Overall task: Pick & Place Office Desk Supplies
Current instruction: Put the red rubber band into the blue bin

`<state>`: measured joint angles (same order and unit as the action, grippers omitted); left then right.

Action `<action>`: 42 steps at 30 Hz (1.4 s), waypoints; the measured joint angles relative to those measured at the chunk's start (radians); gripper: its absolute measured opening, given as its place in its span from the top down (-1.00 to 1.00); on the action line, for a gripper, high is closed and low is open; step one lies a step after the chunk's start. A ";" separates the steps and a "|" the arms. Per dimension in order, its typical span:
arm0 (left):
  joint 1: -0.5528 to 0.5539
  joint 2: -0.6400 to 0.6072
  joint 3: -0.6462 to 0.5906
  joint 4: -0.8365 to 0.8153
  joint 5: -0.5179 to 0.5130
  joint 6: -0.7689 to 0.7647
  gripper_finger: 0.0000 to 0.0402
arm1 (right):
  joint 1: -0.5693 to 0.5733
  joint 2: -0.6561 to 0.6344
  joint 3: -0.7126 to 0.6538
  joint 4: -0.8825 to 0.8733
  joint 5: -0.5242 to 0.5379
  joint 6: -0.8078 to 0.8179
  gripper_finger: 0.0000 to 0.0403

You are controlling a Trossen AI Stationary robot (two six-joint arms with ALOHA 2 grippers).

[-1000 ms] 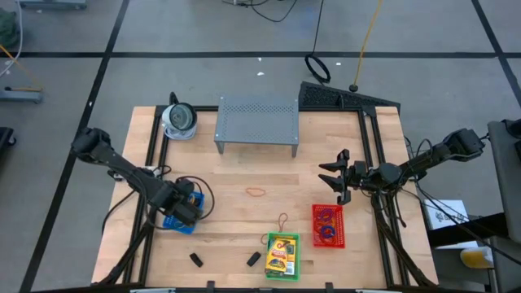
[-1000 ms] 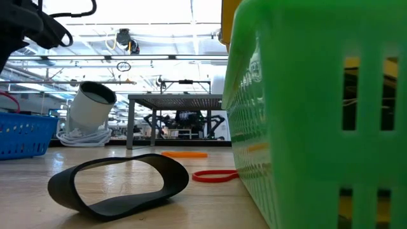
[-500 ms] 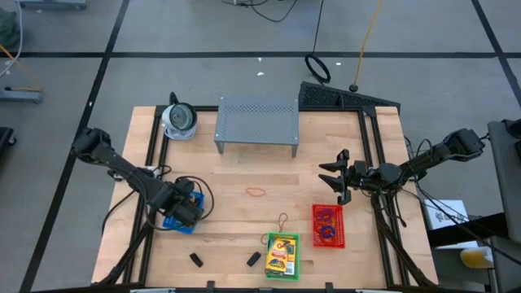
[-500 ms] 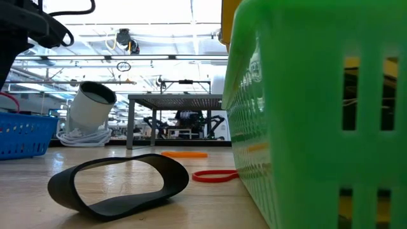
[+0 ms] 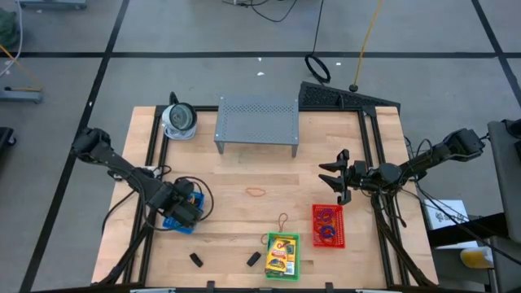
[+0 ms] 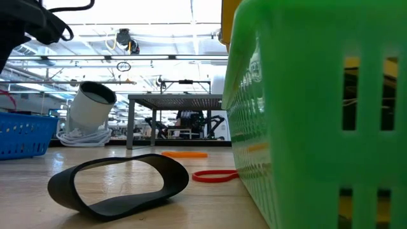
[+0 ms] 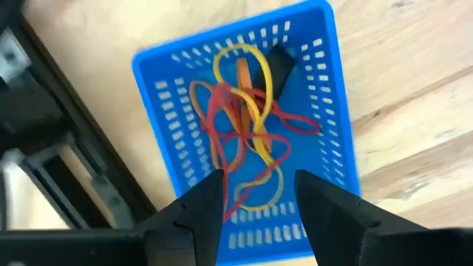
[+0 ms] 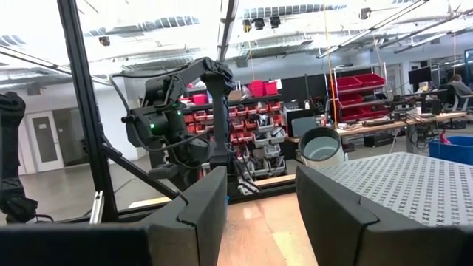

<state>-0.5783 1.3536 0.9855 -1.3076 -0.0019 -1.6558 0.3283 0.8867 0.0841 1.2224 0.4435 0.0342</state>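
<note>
My left gripper (image 7: pixel 259 214) hangs open, pointing down, over a blue basket (image 7: pixel 336 118) at the table's left (image 5: pixel 171 220). The basket holds tangled red, yellow and orange rubber bands (image 7: pixel 244 125) and a black band (image 7: pixel 279 60); nothing is between the fingers. My right gripper (image 5: pixel 334 177) stands open in the air at the table's right, pointing toward the left edge. An orange rubber band (image 5: pixel 256 193) and a brown loop (image 5: pixel 282 220) lie on the wood. Two black bands (image 5: pixel 195 260) (image 5: pixel 253 259) lie near the front edge. A crayon box (image 5: pixel 282 254) lies in a green basket (image 5: pixel 296 257).
A red basket (image 5: pixel 340 236) with rubber bands sits below my right gripper. The grey perforated shelf (image 5: pixel 256 122) stands at the far middle, with the round white-grey object (image 5: pixel 179 120) at the far left. In the low view the green basket (image 6: pixel 305 114) blocks the right half.
</note>
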 joint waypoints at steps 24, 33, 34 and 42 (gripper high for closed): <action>0.007 -0.026 0.007 0.034 0.026 0.077 0.13 | 0.000 0.000 0.000 -0.003 0.000 0.006 0.23; 0.006 -0.018 0.006 0.033 -0.029 0.056 0.13 | 0.000 0.000 0.002 -0.013 -0.026 0.014 0.23; 0.006 -0.018 0.006 0.032 -0.039 0.057 0.13 | 0.000 0.000 0.011 -0.032 -0.043 0.010 0.23; 0.006 0.029 0.006 0.022 -0.079 0.102 0.13 | -0.002 0.042 0.223 -0.361 -0.103 -0.031 0.23</action>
<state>-0.5728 1.3824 0.9920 -1.2852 -0.0809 -1.5536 0.3267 0.9291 0.3071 0.8612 0.3405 0.0031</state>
